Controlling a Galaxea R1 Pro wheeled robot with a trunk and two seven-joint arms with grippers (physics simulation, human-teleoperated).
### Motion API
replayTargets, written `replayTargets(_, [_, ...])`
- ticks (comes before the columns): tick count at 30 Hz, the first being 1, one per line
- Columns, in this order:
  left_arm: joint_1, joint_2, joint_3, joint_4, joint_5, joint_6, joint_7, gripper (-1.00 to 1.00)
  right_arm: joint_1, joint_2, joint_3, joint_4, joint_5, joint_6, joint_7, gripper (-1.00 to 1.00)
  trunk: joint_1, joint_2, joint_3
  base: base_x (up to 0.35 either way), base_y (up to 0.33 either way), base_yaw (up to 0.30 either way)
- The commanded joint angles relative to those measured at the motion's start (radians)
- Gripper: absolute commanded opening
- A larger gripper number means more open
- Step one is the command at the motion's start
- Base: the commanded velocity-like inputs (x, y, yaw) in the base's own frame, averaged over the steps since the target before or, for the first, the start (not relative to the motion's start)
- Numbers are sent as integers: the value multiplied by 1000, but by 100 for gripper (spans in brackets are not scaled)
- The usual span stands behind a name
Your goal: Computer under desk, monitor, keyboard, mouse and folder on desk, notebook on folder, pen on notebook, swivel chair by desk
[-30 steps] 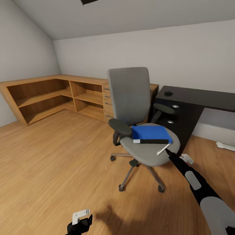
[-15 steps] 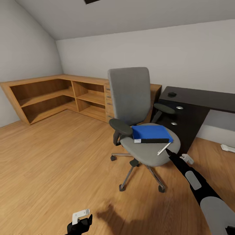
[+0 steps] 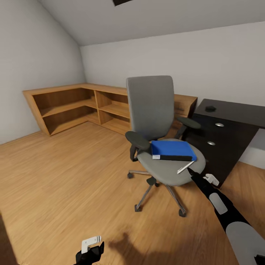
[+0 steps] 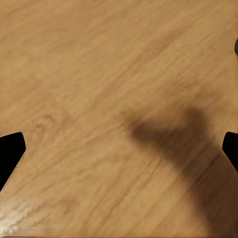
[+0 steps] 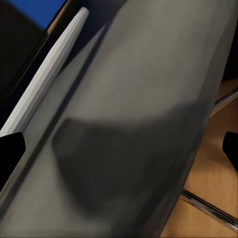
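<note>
Risk at the pen pickup. Right end effector (image 3: pixel 189 171) hovers at the seat edge of the swivel chair (image 3: pixel 162 147), fingers spread wide and holding nothing, just short of the pen (image 3: pixel 185 167), which lies beside the blue folder (image 3: pixel 173 150). A nudge could roll the pen off the padded seat or turn the chair on its castors. Left end effector (image 4: pixel 119 148) hangs open and empty over the floor (image 3: pixel 62 176). Black surface (image 3: pixel 230 110) stands close behind the chair.

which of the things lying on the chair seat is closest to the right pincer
The pen, the thin pale stick at the seat's front edge. It lies just ahead of the right pincer, while the blue folder and the black notebook sit further back on the seat.
</note>
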Motion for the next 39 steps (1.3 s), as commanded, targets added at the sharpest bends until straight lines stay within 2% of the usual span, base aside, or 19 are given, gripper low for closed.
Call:
replayTargets(1, [-1,-1,1,1,7,-3,1,100,1,1,15,67,-7,13,5,100,0,0,-1,0,0,220])
replayTargets(39, [-1,0,2,1,5,-3,1,100,1,1,15,67,-7,12,5,100,0,0,-1,2,0,206])
